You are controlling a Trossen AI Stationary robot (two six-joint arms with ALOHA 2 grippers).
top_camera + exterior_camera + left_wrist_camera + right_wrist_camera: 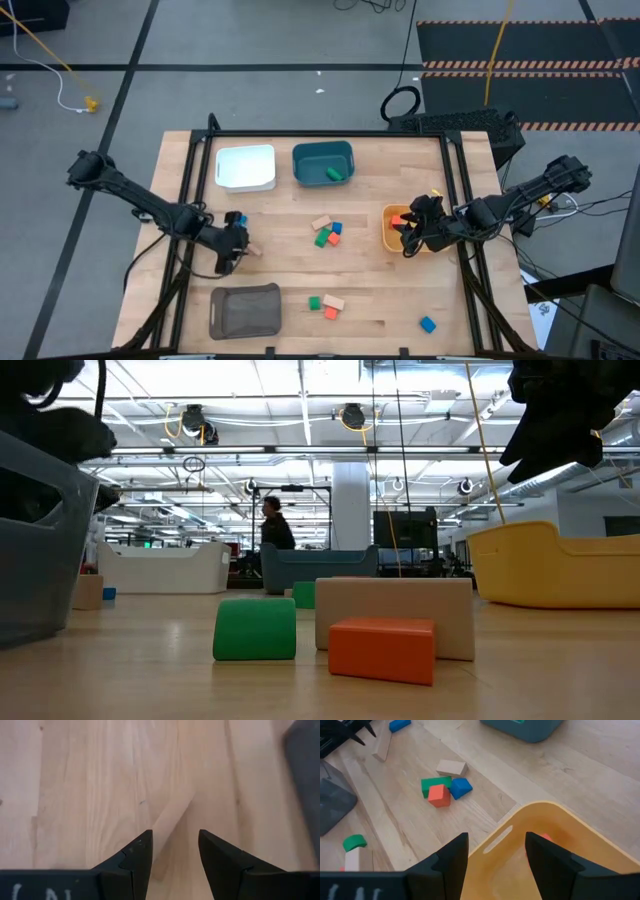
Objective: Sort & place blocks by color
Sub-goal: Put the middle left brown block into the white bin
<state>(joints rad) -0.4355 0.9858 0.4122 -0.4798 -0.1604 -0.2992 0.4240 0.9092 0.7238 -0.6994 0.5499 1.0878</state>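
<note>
I see table (290, 290) holding white bin (245, 167), teal bin (323, 163), grey bin (244, 310), yellow bin (391, 228) | right gripper (496, 851) parted, empty, above yellow bin | left gripper (175, 851) parted astride tan block (172, 827), near grey bin | loose blocks (327, 232) mid-table, more (325, 303) toward the front edge

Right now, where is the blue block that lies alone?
In the high view, the lone blue block lies near the table's front right corner, right of the green, tan and red group.
</note>
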